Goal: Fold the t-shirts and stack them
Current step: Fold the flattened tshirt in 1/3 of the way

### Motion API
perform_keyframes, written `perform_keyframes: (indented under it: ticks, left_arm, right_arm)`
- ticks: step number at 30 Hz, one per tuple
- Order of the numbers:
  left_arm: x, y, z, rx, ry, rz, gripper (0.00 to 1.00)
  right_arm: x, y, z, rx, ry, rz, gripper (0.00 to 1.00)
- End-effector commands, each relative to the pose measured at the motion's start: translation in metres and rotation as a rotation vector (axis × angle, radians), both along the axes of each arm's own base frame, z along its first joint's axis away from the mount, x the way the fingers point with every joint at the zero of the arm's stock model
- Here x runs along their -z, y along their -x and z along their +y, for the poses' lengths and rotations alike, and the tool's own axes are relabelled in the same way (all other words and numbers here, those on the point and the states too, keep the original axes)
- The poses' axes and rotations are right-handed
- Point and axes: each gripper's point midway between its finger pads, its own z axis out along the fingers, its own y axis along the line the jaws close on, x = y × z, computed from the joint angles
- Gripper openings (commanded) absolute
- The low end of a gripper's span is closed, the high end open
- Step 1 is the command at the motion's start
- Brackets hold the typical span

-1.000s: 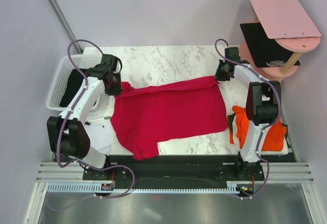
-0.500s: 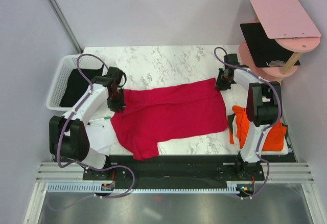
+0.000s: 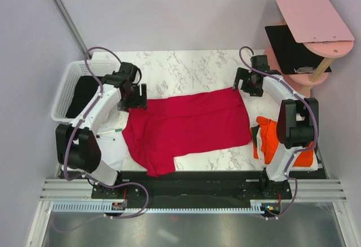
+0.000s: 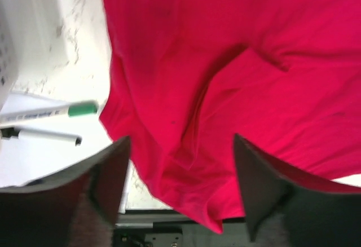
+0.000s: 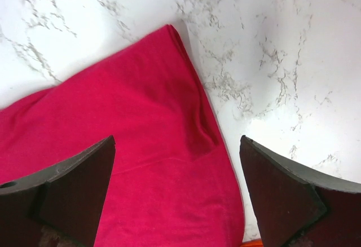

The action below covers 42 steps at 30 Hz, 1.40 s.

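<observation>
Both open and empty: left pincer (image 3: 133, 99) and right pincer (image 3: 246, 85) hover over the crimson t-shirt (image 3: 189, 124)'s far corners. Its long axis runs left-right, and the cloth lies nearward of both.

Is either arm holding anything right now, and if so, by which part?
Nothing is held. The left gripper and the right gripper both hang open over the crimson t-shirt, which lies loose on the table.

White mesh basket (image 3: 63, 92) at tabletop (image 3: 186, 69) left edge. Green-capped marker (image 4: 53, 111) and a second pen (image 4: 42, 137), lying on what looks like white paper (image 4: 34, 165). Pink stand (image 3: 313, 16), far right, carries black board (image 3: 287, 47).
</observation>
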Motion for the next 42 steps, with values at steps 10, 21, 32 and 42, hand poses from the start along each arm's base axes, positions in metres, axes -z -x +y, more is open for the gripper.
perform_keyframes:
  ticks: [10,21,32,42]
  left_arm:
    - [0.04,-0.041,-0.039,0.117,0.003,0.033,0.02]
    - [0.083,-0.047,-0.051,0.126,-0.022,0.123,0.02]
    - [0.1,-0.039,-0.068,0.165,-0.032,0.16,0.02]
    - [0.069,-0.007,-0.089,0.228,0.034,0.105,0.02]
  right_arm:
    - [-0.019,-0.005,0.004,-0.02,0.003,-0.075,0.98]
    - [-0.022,-0.004,0.005,-0.027,-0.001,-0.084,0.98]
    - [-0.019,-0.003,0.006,-0.031,-0.003,-0.08,0.98]
    - [-0.016,-0.003,0.008,-0.034,-0.013,-0.076,0.98]
